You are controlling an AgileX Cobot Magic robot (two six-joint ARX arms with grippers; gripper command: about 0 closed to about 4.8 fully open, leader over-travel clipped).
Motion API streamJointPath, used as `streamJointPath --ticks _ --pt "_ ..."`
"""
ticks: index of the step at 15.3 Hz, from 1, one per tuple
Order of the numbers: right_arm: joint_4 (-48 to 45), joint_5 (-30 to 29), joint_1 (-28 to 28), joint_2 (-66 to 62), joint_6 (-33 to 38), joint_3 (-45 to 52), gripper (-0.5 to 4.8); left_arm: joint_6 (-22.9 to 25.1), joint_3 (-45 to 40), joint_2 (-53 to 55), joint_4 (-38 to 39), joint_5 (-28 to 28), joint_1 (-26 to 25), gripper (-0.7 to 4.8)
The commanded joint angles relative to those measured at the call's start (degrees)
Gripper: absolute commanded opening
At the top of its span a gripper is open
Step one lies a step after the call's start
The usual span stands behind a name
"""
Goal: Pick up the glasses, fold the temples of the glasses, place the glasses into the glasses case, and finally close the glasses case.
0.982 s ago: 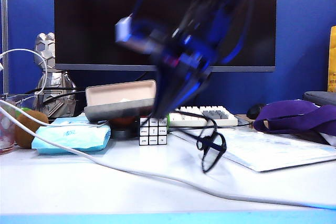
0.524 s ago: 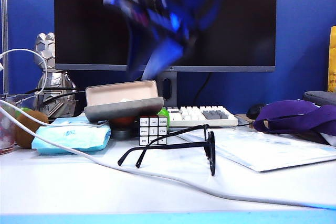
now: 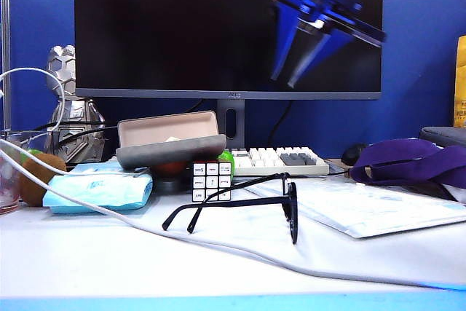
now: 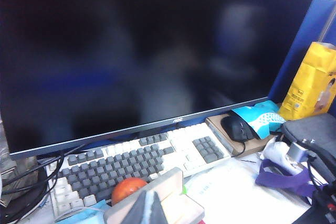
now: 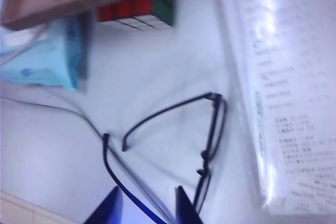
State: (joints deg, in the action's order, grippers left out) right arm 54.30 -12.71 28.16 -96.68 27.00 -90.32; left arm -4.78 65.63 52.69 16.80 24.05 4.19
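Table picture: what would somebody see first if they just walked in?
Probably the black glasses lying on the white table with their temples spread open, just in front of the puzzle cube. Then the blurry blue right gripper, open, high up in front of the big dark monitor. The open glasses case waits behind the cube.

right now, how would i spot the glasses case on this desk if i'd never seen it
Find the big dark monitor; below its left half, beside the white keyboard, sits the glasses case. It is the open grey oblong shell with tan lining, unlike the soft light-blue tissue pack beside it.
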Motion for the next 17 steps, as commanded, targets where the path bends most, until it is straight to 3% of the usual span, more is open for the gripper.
streamJointPath --ticks 1,9,12,17 --pt "0.3 -4.6 0.2 -1.6 0.2 0.2 1.35 -0.2 0.4 -0.2 -0.6 0.4 0.0 -0.05" --pt "12.0 -4.6 2.3 -12.7 -2.7 0.4 1.35 -0.2 0.3 -0.2 -0.5 0.4 0.0 -0.05" --pt "9.5 0.4 2.3 -12.7 -3.0 0.4 1.35 -0.2 0.4 -0.1 -0.5 0.4 0.0 -0.05" --pt "5.4 0.8 2.3 -13.0 -3.0 0.4 1.35 -0.2 0.3 -0.1 -0.5 0.4 0.0 -0.05"
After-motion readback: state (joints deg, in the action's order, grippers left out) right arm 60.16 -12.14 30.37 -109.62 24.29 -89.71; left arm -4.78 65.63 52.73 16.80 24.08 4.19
